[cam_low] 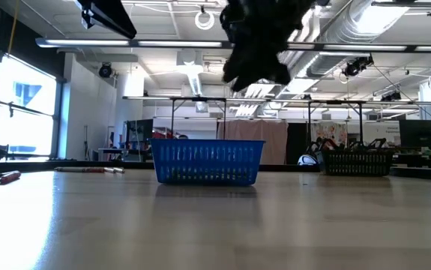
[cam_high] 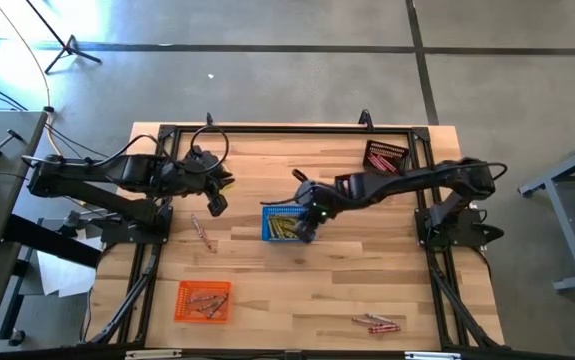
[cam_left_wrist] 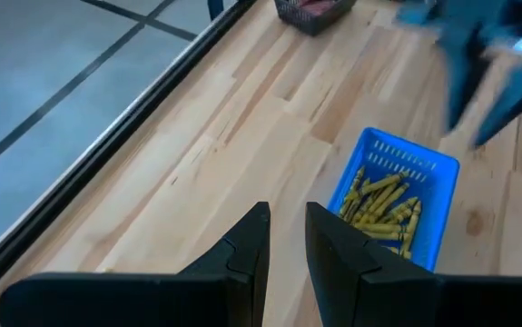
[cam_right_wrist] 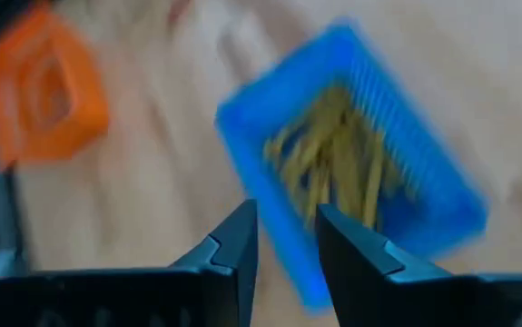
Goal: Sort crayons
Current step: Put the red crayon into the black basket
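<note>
Yellow crayons (cam_left_wrist: 380,207) are piled in the blue basket (cam_high: 289,224) beneath the empty, slightly parted right end effector (cam_high: 307,222), whose fingers could be snagged on its rim and tip it; the left end effector (cam_high: 213,203), slightly parted and empty, is held aside.

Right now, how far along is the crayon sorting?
Mostly done, it seems. Yellow crayons fill the blue basket, brownish ones lie in the orange basket, red ones in the dark basket. The right gripper hangs over the blue basket, jaws apart and empty. The left gripper waits near the table's left side, holding nothing. Left: red crayons near the front edge and loose crayons on the left.
</note>
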`<state>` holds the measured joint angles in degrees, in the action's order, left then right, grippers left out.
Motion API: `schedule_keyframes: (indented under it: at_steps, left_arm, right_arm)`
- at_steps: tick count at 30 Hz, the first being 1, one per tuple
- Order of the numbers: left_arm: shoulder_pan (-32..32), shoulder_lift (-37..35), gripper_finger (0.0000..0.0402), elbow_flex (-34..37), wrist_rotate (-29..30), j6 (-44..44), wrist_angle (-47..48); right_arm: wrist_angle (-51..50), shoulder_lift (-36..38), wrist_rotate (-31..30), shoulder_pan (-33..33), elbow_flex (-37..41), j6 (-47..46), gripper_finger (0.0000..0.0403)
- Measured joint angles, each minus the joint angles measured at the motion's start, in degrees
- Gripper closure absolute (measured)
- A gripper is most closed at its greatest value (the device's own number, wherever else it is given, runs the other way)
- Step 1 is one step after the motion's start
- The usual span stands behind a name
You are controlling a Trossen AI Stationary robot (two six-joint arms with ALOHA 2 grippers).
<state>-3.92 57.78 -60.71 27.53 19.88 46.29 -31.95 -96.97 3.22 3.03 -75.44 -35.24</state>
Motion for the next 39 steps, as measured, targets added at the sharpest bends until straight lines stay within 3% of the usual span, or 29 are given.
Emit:
schedule_keyframes:
  at_steps: [4, 9, 18, 23, 26, 33, 39]
  left_arm:
    - [0.0, 0.0, 0.0341, 0.0, -0.8, 0.4, 0.6]
    - [0.0, 0.0, 0.0341, 0.0, -1.6, 0.5, 0.5]
    - [0.2, 0.0, 0.0341, 0.0, -1.5, -0.2, 0.1]
    - [0.2, 0.0, 0.0341, 0.0, -1.3, -0.5, -0.3]
    - [0.2, 0.0, 0.0341, 0.0, -1.3, -0.5, -0.7]
    - [0.2, 0.0, 0.0341, 0.0, -1.3, 0.4, -1.6]
    - [0.2, 0.0, 0.0341, 0.0, -1.4, 1.1, -1.6]
  right_arm:
    - [-23.3, 0.0, 7.9, 3.6, -7.0, -2.6, 0.0314]
    - [-34.4, 0.0, 7.7, 11.3, -8.9, -8.7, 0.0322]
    - [-13.9, 0.0, 7.9, 25.5, 4.0, -24.7, 0.0323]
    - [-8.4, 0.0, 10.2, 32.5, 7.7, -29.6, 0.0323]
    - [-7.7, 0.0, 7.9, 36.4, 7.9, -29.1, 0.0323]
    - [-6.0, -0.9, -3.8, 42.7, 7.9, -21.3, 0.0323]
    - [-2.3, -4.9, -3.5, 43.3, 7.9, -20.0, 0.0323]
